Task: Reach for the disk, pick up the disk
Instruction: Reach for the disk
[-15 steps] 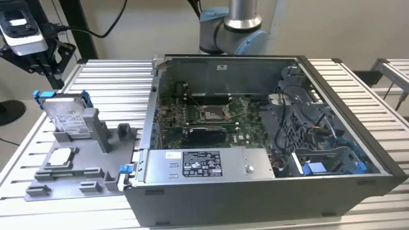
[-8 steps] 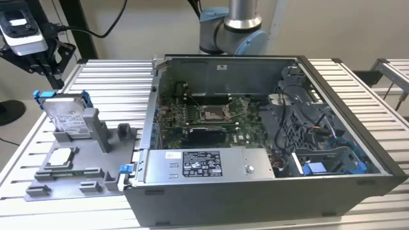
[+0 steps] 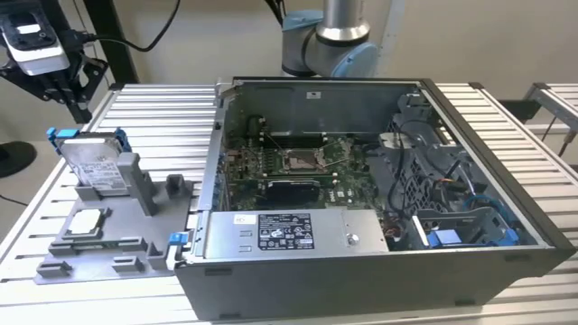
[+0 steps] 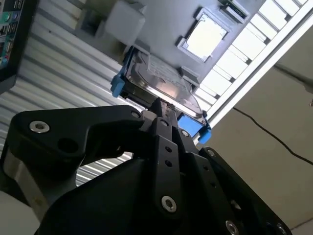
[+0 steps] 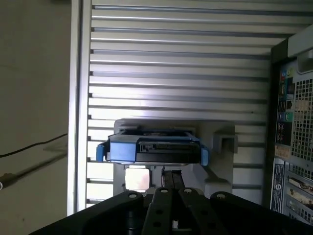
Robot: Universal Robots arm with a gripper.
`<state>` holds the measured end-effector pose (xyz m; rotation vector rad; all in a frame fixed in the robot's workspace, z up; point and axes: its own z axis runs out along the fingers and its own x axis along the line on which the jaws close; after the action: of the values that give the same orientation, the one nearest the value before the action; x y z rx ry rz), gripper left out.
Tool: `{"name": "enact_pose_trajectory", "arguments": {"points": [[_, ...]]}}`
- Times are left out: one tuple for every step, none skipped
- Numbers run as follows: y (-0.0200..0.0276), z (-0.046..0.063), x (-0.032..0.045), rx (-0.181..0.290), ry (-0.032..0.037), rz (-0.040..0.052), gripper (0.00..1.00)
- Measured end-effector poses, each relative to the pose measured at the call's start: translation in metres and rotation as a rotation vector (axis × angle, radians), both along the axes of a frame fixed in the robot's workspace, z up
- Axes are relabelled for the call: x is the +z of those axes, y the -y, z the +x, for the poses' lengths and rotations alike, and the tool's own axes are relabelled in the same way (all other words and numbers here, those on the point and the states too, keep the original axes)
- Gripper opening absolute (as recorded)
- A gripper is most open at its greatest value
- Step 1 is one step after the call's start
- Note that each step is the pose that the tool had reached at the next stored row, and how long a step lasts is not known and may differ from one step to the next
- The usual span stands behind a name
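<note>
Gripper (image 4: 162, 105), jaws together and empty, hovers above the upright disk (image 4: 161, 78); it looks stiff, weighty and smooth, probably best pinched across its flat faces.

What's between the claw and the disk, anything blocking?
Nothing visible. In the second wrist view the claw points straight at the disk, which stands upright in its grey holder. The exterior view shows bare air between them.
</note>
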<state>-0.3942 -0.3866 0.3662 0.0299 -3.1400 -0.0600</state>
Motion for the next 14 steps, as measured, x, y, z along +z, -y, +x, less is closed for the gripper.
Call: {"name": "enact_pose_trajectory", "arguments": {"points": [[-0.0020, -0.001, -0.0001, 0.000, 0.0002, 0.0001, 0.00], [-0.0036, -0.003, -0.0002, 0.000, 0.0002, 0.0000, 0.00], [-0.0051, -0.006, -0.0003, 0.000, 0.0002, 0.0000, 0.00], [-0.0066, -0.008, -0.0004, 0.000, 0.0003, 0.0000, 0.00], [-0.0085, -0.012, -0.0007, 0.000, 0.0003, 0.0000, 0.00], [-0.0101, -0.014, -0.0008, 0.000, 0.0003, -0.0001, 0.00], [-0.0115, -0.018, -0.0011, 0.000, 0.0004, 0.0000, 0.00], [-0.0124, -0.021, -0.0012, 0.000, 0.0003, -0.0001, 0.00], [-0.0129, -0.024, -0.0014, 0.000, 0.0004, -0.0001, 0.00], [-0.0131, -0.027, -0.0016, 0.000, 0.0005, 0.0000, 0.00], [-0.0132, -0.030, -0.0017, 0.000, 0.0004, 0.0000, 0.00], [-0.0132, -0.033, -0.0018, 0.000, 0.0006, 0.0000, 0.00], [-0.0131, -0.036, -0.0019, 0.000, 0.0007, 0.0000, 0.00], [-0.0132, -0.039, -0.0020, 0.000, 0.0011, 0.0000, 0.00]]}}
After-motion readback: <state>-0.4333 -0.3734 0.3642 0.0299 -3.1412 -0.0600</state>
